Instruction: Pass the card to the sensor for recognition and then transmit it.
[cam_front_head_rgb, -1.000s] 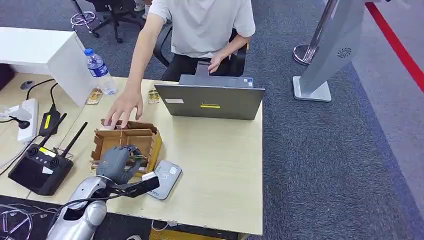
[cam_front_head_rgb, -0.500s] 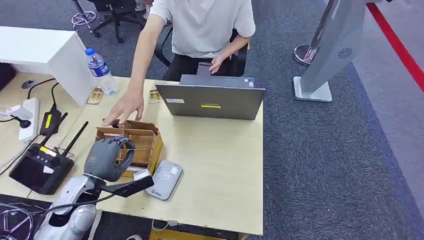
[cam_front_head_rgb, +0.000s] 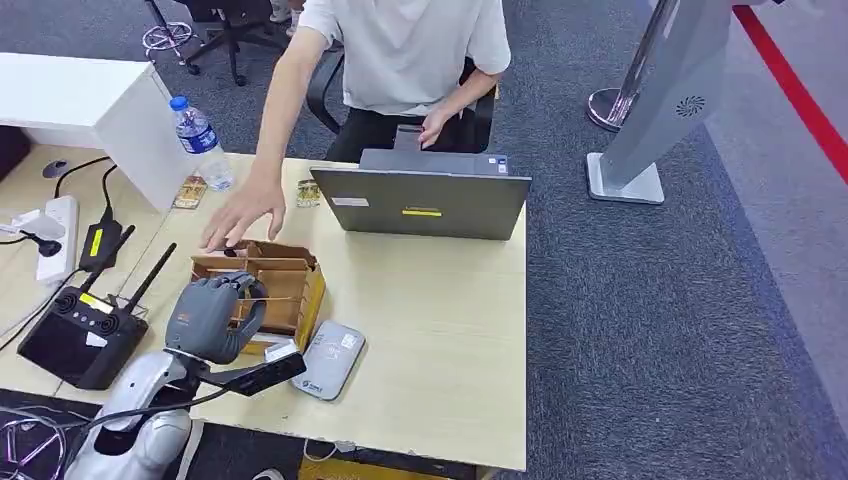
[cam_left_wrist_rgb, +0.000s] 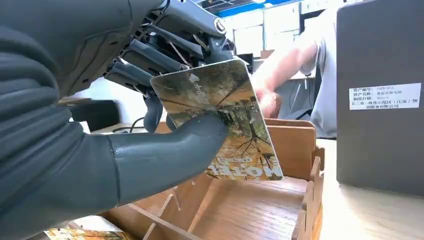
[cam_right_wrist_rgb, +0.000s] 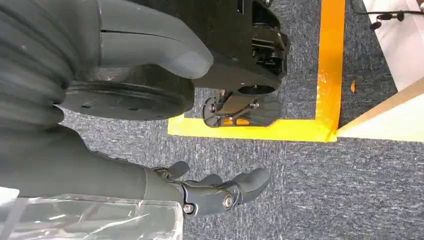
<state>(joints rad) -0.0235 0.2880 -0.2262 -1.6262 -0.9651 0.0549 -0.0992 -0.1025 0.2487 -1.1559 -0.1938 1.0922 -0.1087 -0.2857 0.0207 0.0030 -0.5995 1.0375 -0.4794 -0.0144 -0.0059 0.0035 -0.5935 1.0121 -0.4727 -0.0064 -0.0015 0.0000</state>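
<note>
My left hand (cam_front_head_rgb: 211, 317) pinches a printed card (cam_left_wrist_rgb: 220, 122) between thumb and fingers, raised just above the wooden card box (cam_front_head_rgb: 286, 283). In the left wrist view the card shows an autumn-tree picture and hangs over the box's compartments (cam_left_wrist_rgb: 240, 212). The grey card sensor (cam_front_head_rgb: 330, 359) lies flat on the table just right of my hand. My right hand (cam_right_wrist_rgb: 220, 192) hangs beside my body over the carpet, fingers apart and holding nothing.
A person sits behind the table with one hand (cam_front_head_rgb: 241, 213) at the box's far edge. A laptop (cam_front_head_rgb: 420, 200) stands at the back, a water bottle (cam_front_head_rgb: 201, 140) at the back left, a black remote controller (cam_front_head_rgb: 75, 335) left of my arm.
My left hand has lifted with the card. The person's hand has shifted slightly away from the box's far edge.
</note>
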